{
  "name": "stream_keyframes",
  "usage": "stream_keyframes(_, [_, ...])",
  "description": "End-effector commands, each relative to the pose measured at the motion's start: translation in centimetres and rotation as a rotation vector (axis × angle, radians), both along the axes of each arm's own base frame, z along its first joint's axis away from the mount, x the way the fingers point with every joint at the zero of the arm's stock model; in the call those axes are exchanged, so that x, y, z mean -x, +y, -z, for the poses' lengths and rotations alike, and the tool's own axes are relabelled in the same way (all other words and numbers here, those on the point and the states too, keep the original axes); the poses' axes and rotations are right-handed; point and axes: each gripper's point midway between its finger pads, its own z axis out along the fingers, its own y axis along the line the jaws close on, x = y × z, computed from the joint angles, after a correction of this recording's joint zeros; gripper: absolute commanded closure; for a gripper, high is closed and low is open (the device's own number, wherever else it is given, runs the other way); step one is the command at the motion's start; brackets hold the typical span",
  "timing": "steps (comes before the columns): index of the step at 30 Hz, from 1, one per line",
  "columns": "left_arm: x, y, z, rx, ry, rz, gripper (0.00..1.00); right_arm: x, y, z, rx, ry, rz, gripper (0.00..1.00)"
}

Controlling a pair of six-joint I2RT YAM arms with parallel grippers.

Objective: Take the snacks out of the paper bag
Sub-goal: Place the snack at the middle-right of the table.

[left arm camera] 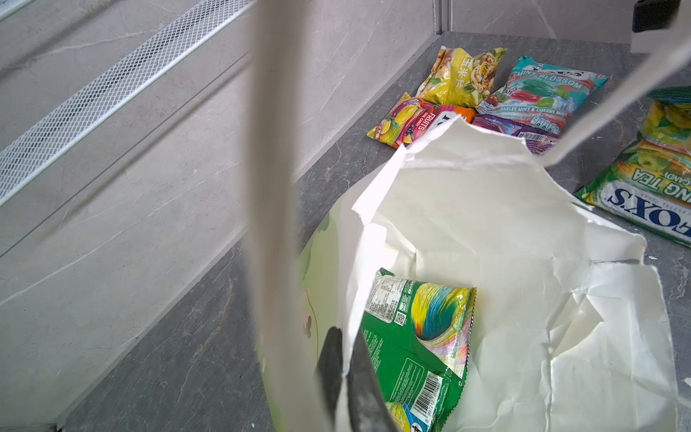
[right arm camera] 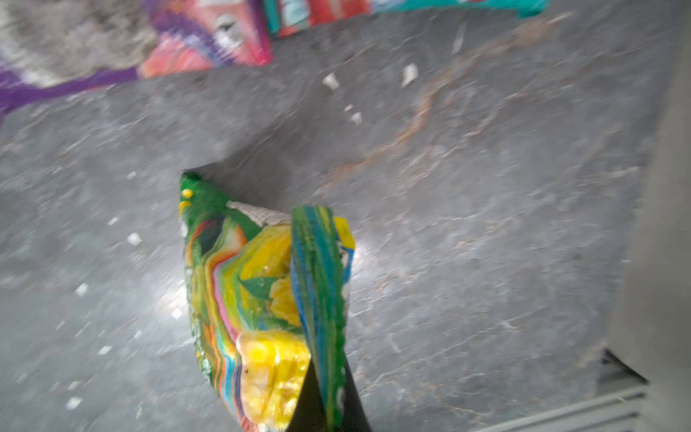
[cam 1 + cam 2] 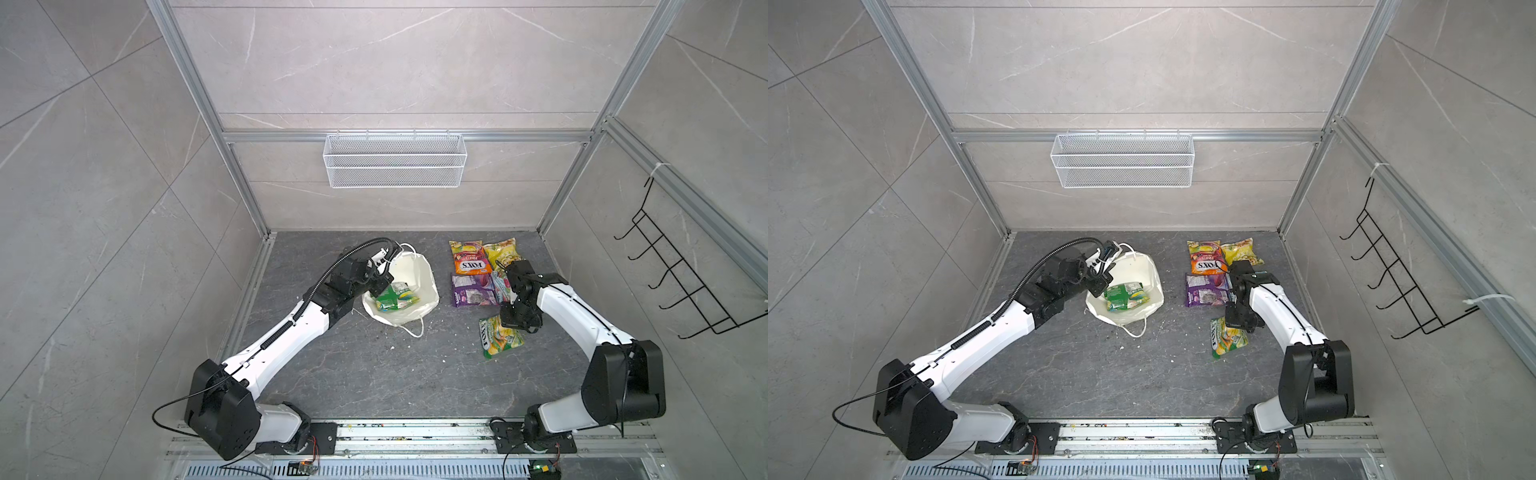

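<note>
Snacks [image 3: 473,266]: which step is in hand? (Operator)

Removal is judged nearly complete. From the left: the paper bag [image 3: 422,270] is held by the left claw [image 1: 346,368], which is closed on its rim. One green packet [image 3: 395,296] lies inside. Four of the snacks are laid on the surface [image 3: 374,374] to the bag's right. (Technician)

And the right claw [image 2: 329,407]? (Operator)

It is closed on the edge of a green-yellow packet [image 3: 498,338], low over the surface. Whether that packet rests there cannot be told. Release is judged to be next. The bag mouth must then be entered and the slippery film pinched at a seam. (Technician)
</note>
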Motion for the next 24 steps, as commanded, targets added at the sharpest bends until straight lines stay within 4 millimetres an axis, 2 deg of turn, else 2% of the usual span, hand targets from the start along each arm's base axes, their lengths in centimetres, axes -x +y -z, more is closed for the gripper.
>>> stream_keyframes(1, [-0.2,-0.4,-1.7,0.031,-0.047,0.011,1.00,-1.3,-3.1,-0.6,0.197,-0.001,0.057,1.00])
stream_keyframes(5, [-0.1,-0.4,-1.8,0.035,-0.051,0.017,1.00,-2.4,-4.3,-0.8,0.277,-0.011,0.074,1.00])
stream_keyframes(9, [-0.1,-0.5,-1.6,0.037,-0.046,0.018,1.00,-3.7,-4.8,-0.8,0.295,-0.026,0.075,0.86])
stream_keyframes(14, [0.1,-0.2,-1.6,0.038,-0.047,0.013,1.00,-4.9,-6.0,-2.2,0.379,-0.035,0.085,0.69])
stream_keyframes(17, [0.2,-0.2,-1.7,0.041,-0.053,0.011,1.00,-5.6,-6.1,-3.7,0.386,-0.067,0.095,0.66])
stream_keyframes(19, [0.1,-0.2,-1.7,0.045,-0.050,0.012,1.00,-6.0,-4.9,-4.7,0.326,-0.106,0.083,0.61])
stream_keyframes(23, [0.1,-0.2,-1.8,0.048,-0.051,0.010,1.00,-5.9,1.2,-4.4,-0.011,-0.197,-0.040,0.35])
stream_keyframes(24, [0.1,-0.3,-1.8,0.050,-0.052,0.010,1.00,-5.8,2.3,-4.5,-0.068,-0.219,-0.055,0.33])
